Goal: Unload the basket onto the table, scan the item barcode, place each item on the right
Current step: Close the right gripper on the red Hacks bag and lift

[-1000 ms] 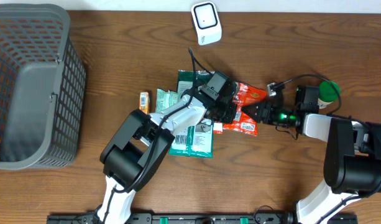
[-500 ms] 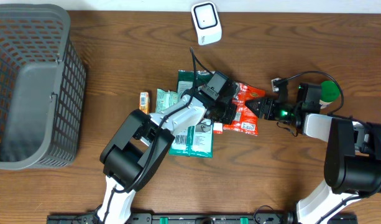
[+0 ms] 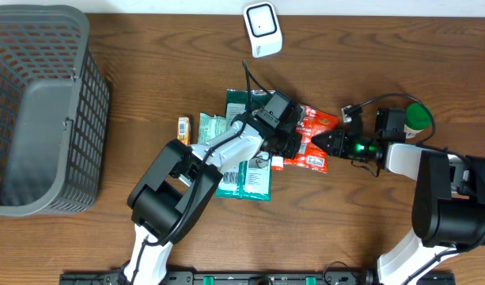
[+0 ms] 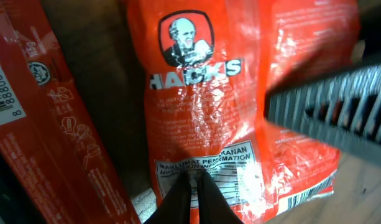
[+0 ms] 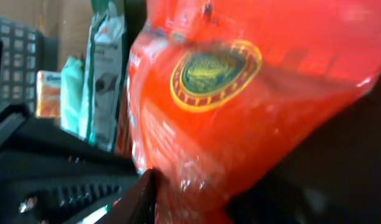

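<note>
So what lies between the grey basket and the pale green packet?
Overhead view: a small orange packet, close beside the pale green packet; the rest towards the basket is bare table.

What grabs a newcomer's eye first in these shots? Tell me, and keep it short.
The bright red Hacks bag at the middle of the table stands out first, with the left claw shut on it near its printed label and the right claw at its right end. Next come the big grey mesh basket at the far left and the white scanner at the table's top edge.
</note>
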